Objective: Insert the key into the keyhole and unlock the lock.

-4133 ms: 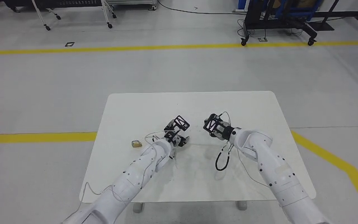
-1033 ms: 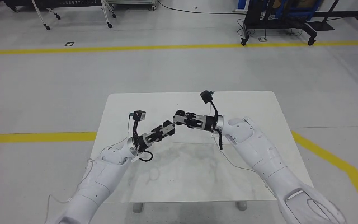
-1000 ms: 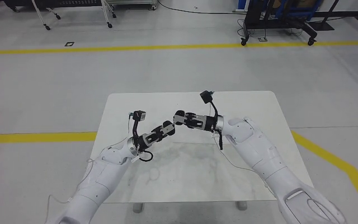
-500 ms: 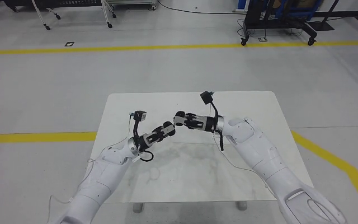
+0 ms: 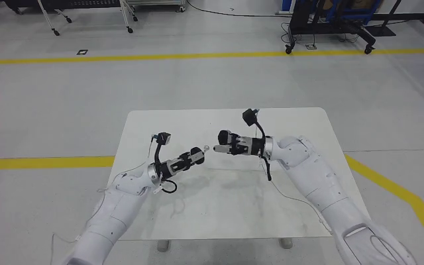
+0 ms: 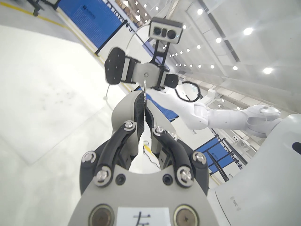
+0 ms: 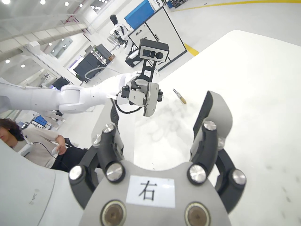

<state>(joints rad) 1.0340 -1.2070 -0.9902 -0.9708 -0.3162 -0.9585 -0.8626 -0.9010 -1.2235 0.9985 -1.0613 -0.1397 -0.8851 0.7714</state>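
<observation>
Left gripper: the left gripper (image 6: 144,99) has its pads pressed together on a thin metal blade, judged to be the key (image 6: 145,87). The key's round head stands out past the fingertips, and the gripper is held up off the counter (image 5: 298,126).
Right gripper: the right gripper (image 7: 162,109) has its fingers wide apart with nothing between them. It faces the left gripper across a small gap above the middle of the counter, as the top view shows.
Key: it is held in the air and points toward the spread right gripper (image 6: 143,74), touching neither of its pads.
Padlock: the small brass-bodied padlock (image 7: 180,96) lies flat on the counter beyond the left gripper (image 7: 149,101). It is apart from both grippers and neither holds it.
Keyhole: too small to make out, and which way it faces cannot be told.
Done: the key is picked up and firmly pinched.
Outstanding: the padlock is not secured, the key is not in the keyhole, and the shackle looks closed. Insertion and the unlocking turn remain.
Assessment: early stage. The empty right gripper seems the likely one to take the key from the left gripper.
Risk: the blade is thin and may twist in the pads under side load.
</observation>
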